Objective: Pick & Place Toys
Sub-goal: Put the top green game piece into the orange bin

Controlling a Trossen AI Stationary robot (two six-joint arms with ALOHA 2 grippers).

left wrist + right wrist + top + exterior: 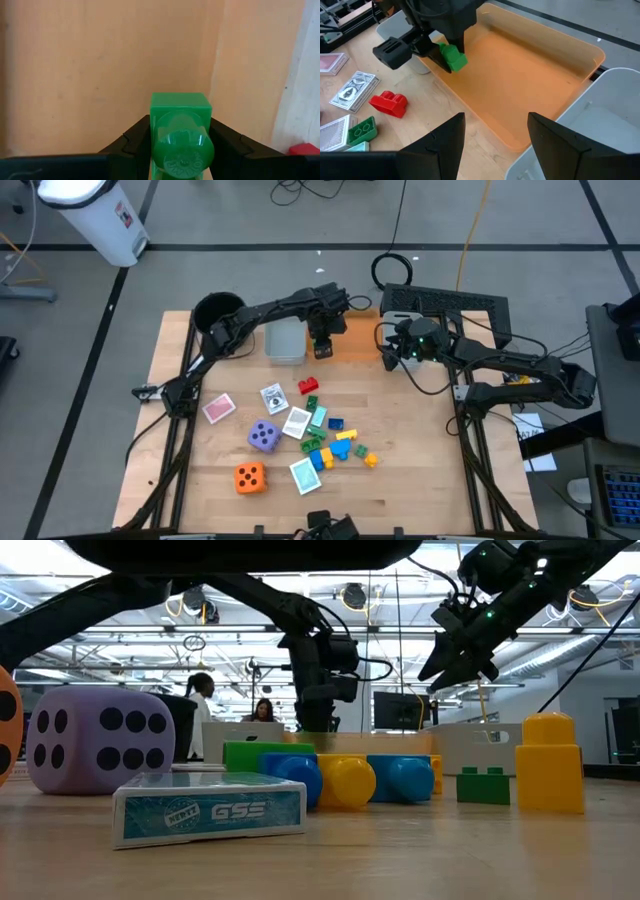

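Dice, cards and loose bricks lie scattered on the table point(420, 450) near me, with a red brick point(389, 103) just beside the orange bin point(530, 75). My left pincer point(441, 56) hangs over that bin's edge, its fingers closed on a green brick point(181, 135). My right pincer point(495, 145) hovers nearby, half open and holding nothing. The bin's visible floor is bare.

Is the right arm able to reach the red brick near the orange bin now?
Probably yes. The right pincer is open and empty, hovering near the bin's end. The red brick lies alone on bare wood. However, the left pincer, holding a green brick, hangs close by.
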